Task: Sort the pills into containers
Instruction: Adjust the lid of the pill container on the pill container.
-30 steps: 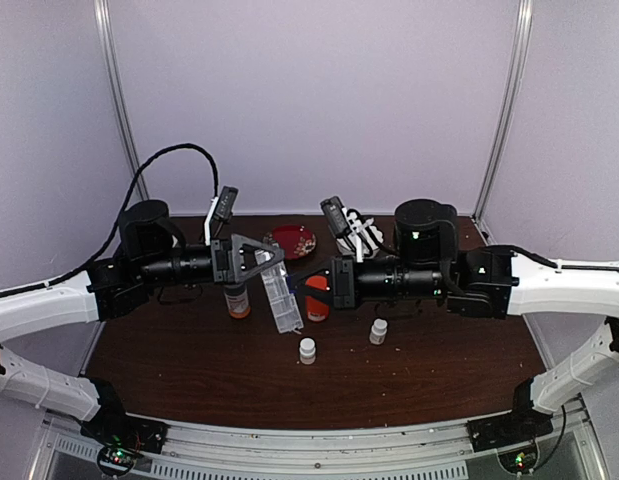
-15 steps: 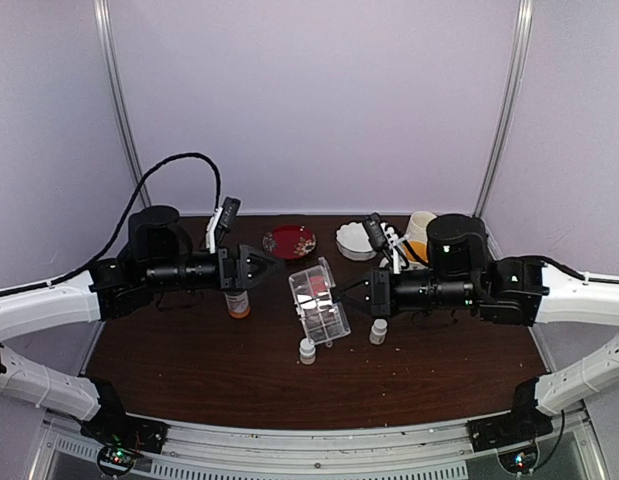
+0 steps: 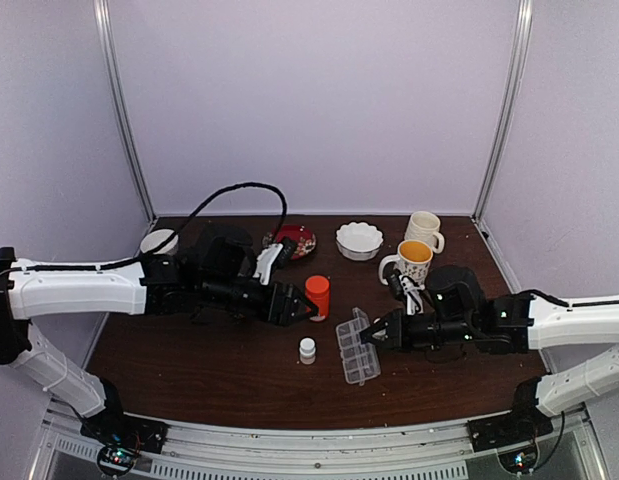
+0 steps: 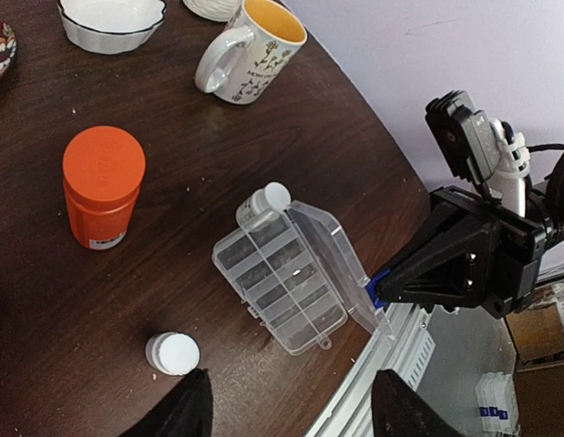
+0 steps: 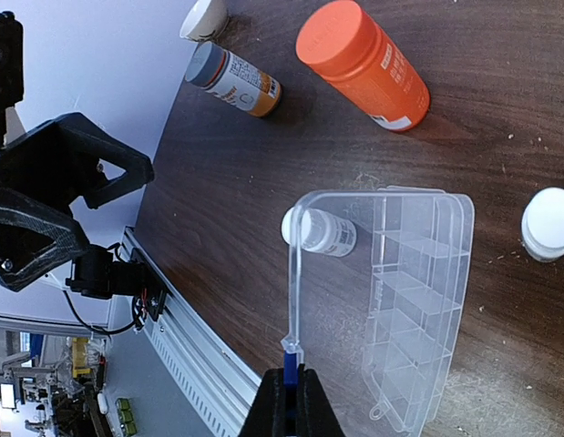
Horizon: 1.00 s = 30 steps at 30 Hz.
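right tool [image 5: 289, 387] pinches the pill box [image 5: 418, 328] lid [image 5: 329, 291]; left tool [image 4: 291, 410] gapes.

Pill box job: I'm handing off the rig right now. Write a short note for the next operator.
Left gripper: open and empty, beside the orange bottle.
Right gripper: shut on the edge of the lid of the pill box, which hangs open above the table.
Done: the box is open.
Left: no pills can be seen inside it, so all the sorting remains to be done.
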{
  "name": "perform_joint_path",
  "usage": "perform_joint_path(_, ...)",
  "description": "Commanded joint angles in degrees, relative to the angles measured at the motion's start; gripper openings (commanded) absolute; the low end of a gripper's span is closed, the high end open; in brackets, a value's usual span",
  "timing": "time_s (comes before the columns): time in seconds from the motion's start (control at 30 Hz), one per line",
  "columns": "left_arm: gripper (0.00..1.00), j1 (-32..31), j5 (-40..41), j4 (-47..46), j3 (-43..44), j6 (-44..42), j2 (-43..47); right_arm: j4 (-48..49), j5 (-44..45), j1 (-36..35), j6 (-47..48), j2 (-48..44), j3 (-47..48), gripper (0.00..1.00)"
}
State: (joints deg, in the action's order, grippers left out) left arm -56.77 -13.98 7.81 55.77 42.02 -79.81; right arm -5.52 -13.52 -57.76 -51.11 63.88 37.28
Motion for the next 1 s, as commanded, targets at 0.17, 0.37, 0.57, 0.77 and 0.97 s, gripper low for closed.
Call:
perform_joint_path(0.17,0.54,-2.68,4.67,5.97,7.50,-3.28,-9.20,12.92,-3.26,1.36,-9.22,3.00,-6.56,0.00)
perform_joint_path(0.37,0.49,-4.57,5.19,4.96,11.30,-3.41,-16.39,16.29,-5.62,3.58,-10.75,5.58,-10.03,0.00)
perform_joint_path(0.57,0.46,-5.63,7.02,8.10,18.15,-4.44,-23.99,16.05,-6.49,4.56,-10.18,7.16,-10.96,0.00)
perform_joint_path(0.77,0.45,-5.59,8.03,11.83,23.76,-4.97,-30.15,13.81,-5.90,4.93,-8.86,5.93,-10.82,0.00)
perform_joint_path(0.97,0.38,-5.58,7.73,13.00,25.20,-4.73,-32.31,12.26,-5.79,5.01,-8.17,4.33,-10.11,0.00)
